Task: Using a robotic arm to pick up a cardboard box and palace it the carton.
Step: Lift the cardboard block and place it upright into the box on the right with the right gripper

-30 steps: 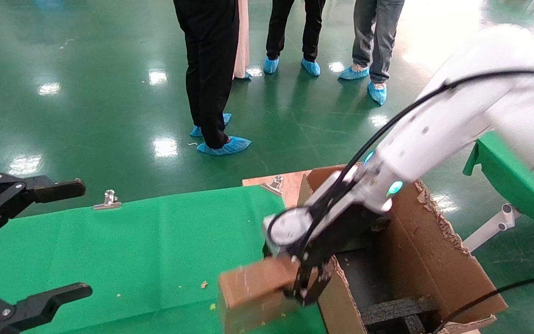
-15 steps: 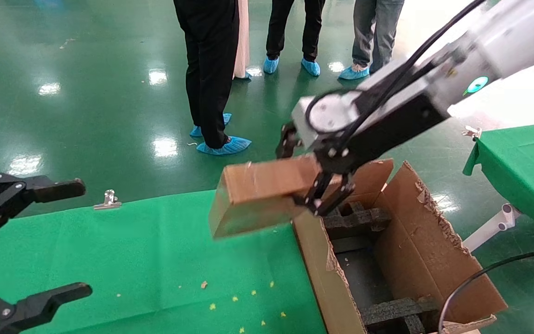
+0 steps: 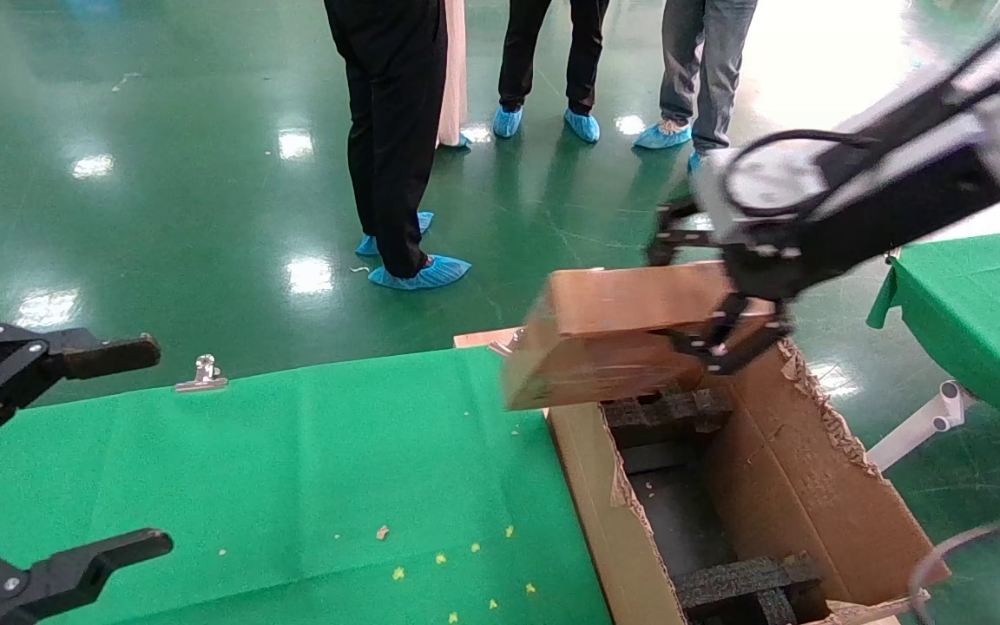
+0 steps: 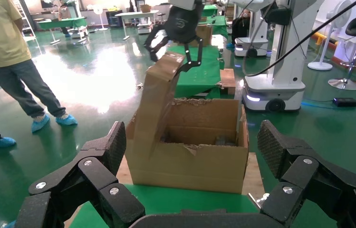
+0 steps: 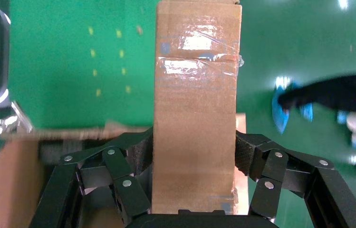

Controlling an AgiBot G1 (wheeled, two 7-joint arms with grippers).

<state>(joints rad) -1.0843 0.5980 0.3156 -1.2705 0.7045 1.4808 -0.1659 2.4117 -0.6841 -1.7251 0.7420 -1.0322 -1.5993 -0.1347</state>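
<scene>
right gripper (image 3: 713,299) is gripping the cardboard box (image 3: 613,334) by one end, fingers (image 5: 140,154) closing on both narrow sides, clear tape showing across its face in the right wrist view. the robotic arm (image 3: 891,174) is holding the box in the air over the far end of the carton (image 3: 812,486), box sticking out past the carton's far left corner above the edge of the green table (image 3: 274,469). box is not touching the carton in the head view. black foam blocks (image 3: 669,412) are sitting inside the carton. left gripper (image 3: 40,460) is sitting parked at the near left over the table, fingers (image 4: 95,168) spread wide, holding nothing.
</scene>
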